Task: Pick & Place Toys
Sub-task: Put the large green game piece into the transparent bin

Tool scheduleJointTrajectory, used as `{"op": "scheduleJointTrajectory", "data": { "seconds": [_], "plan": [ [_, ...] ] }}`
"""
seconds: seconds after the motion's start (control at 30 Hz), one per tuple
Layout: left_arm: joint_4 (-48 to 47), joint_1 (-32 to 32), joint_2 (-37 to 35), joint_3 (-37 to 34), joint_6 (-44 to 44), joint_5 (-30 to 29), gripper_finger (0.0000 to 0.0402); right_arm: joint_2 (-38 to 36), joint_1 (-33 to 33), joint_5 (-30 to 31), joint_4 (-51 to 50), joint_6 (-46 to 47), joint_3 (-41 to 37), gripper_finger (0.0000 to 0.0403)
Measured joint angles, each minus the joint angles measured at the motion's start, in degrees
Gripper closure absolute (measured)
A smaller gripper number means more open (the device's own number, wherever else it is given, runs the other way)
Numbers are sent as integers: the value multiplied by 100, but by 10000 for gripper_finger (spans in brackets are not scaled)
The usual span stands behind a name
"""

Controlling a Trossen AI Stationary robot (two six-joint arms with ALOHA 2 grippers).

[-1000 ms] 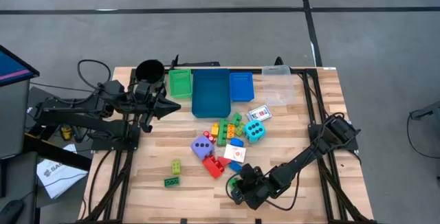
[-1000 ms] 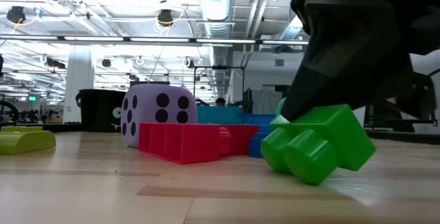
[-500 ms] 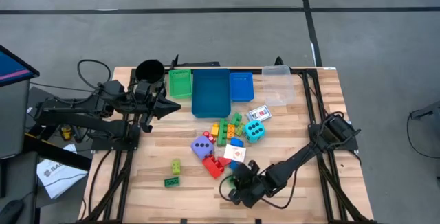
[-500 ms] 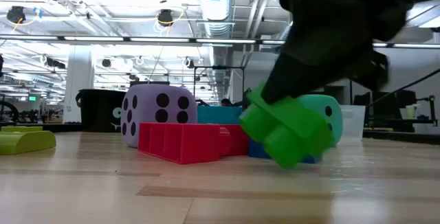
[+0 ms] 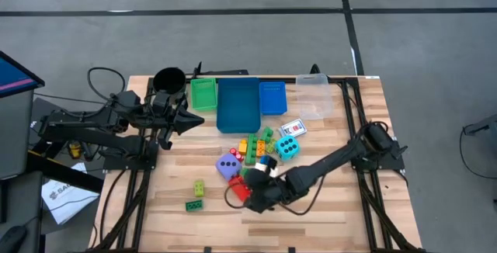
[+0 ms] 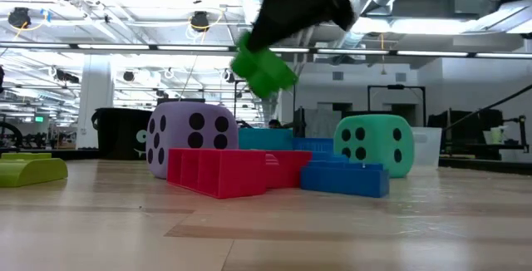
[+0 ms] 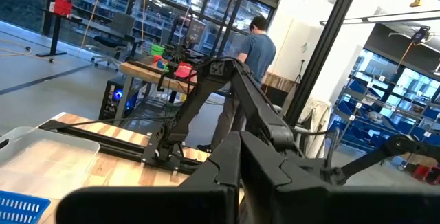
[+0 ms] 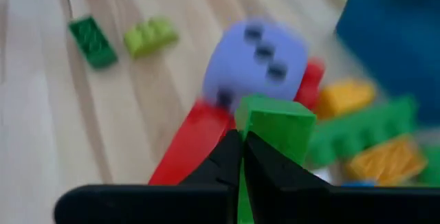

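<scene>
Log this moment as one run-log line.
right gripper: shut on small green plastic brick, lifted above the red brick | left gripper: shut, waiting by the black cup | brick not yet placed

Motion-blurred green brick [image 6: 263, 68] aloft

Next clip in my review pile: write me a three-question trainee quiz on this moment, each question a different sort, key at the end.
1. True or false: the right hand has the green brick lifted clear of the table.
2. Multiple choice: the purple dice cube stands right behind which brick in the low view? A) the red brick B) a yellow one C) an orange one
3. Fill in: the left hand waits beside the black ____.

Key: 1 true; 2 A; 3 cup.
</scene>
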Motion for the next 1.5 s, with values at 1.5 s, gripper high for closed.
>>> {"op": "scheduleJointTrajectory", "data": {
  "seconds": [1.5],
  "plan": [
    [-669,-1,2,0,42,-1,400,-2,-376,3771,20,-8937,351,396]
  ]
}}
